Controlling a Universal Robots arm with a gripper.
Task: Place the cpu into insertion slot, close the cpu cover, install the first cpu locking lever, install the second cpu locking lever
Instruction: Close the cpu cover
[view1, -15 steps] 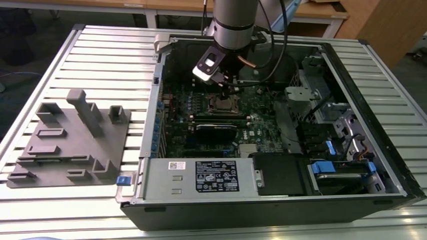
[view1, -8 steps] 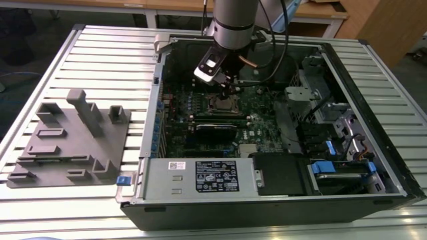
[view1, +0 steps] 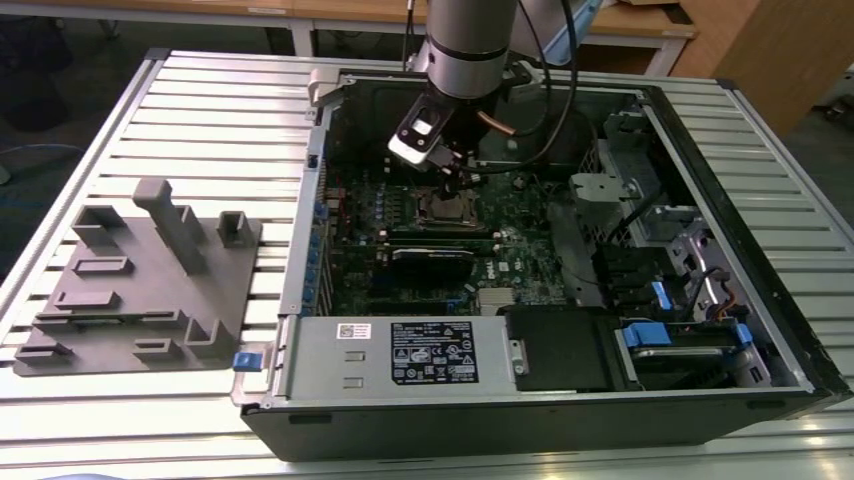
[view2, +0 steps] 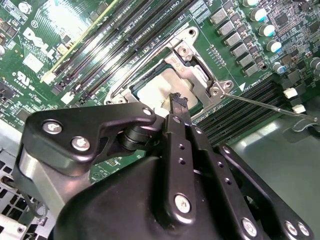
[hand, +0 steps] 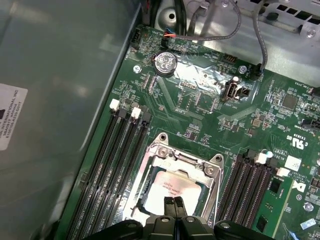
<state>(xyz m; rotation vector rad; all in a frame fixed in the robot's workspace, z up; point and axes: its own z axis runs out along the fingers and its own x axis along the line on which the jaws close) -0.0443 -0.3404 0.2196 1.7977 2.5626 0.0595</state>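
Cpu seated, cover down.
The silvery-tan cpu (hand: 172, 189) lies flat in the black insertion slot (hand: 144, 192), with the silver cpu cover (hand: 170, 154) framing its top face.

Arm (view1: 467, 45): smooth silver-grey tube, darker band near its lower end
Cables (view1: 574, 60): black, hanging beside the tube
Wrist block (view1: 420, 140): small white-and-black housing
Pincer (hand: 174, 203): matte black, flat jointed bars, narrow ribbed tips
Screws (view2: 52, 126): bright silver round heads at the pivots
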